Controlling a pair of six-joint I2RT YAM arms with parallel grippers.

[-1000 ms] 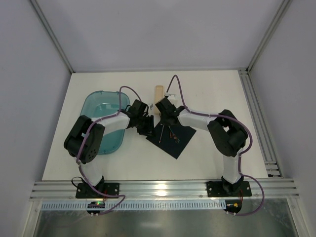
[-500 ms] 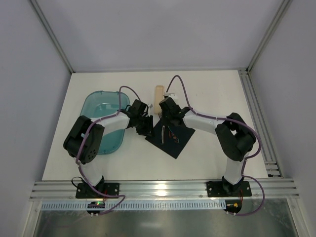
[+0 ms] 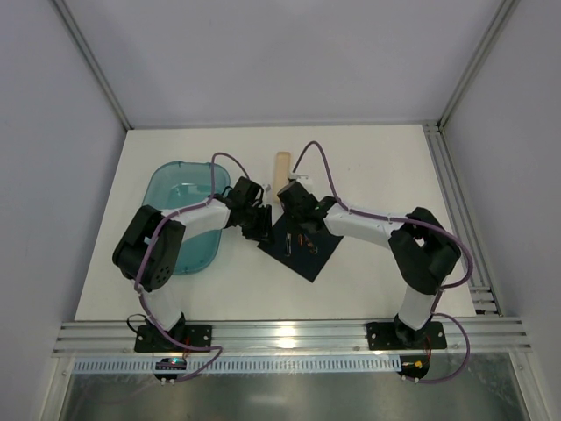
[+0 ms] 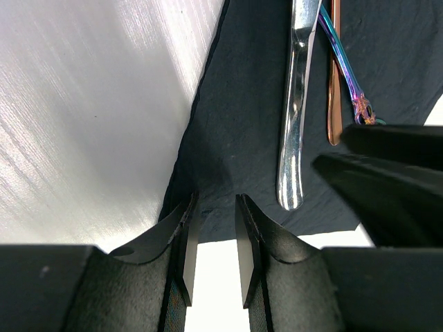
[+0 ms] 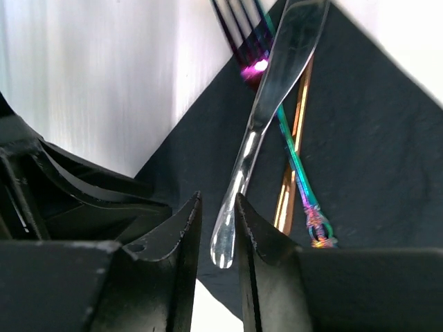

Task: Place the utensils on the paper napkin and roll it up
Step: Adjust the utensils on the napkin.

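Observation:
The dark navy paper napkin (image 3: 316, 258) lies as a diamond mid-table. On it rest the utensils (image 3: 303, 240): a silver knife (image 5: 277, 76), a copper-coloured piece (image 5: 294, 152) and an iridescent fork (image 5: 299, 176), whose tines reach past the napkin's edge onto the table. My right gripper (image 5: 216, 204) is open and low over the napkin (image 5: 360, 138). The knife's handle end sits in the narrow gap between its fingers. My left gripper (image 4: 213, 204) is open at the napkin's left corner (image 4: 235, 138), and the napkin's edge and bare table show between its pads. The knife (image 4: 296, 104) lies just ahead of it to the right.
A translucent teal tub (image 3: 180, 219) stands left of the napkin, under my left arm. A small wooden piece (image 3: 281, 167) lies behind the grippers. Aluminium rails (image 3: 451, 202) run along the table's right edge. Both grippers are close together over the napkin's back-left part.
My right gripper has gone from shut to open, leaving the knife lying on the napkin. The right arm's elbow has swung right. The left arm has not moved.

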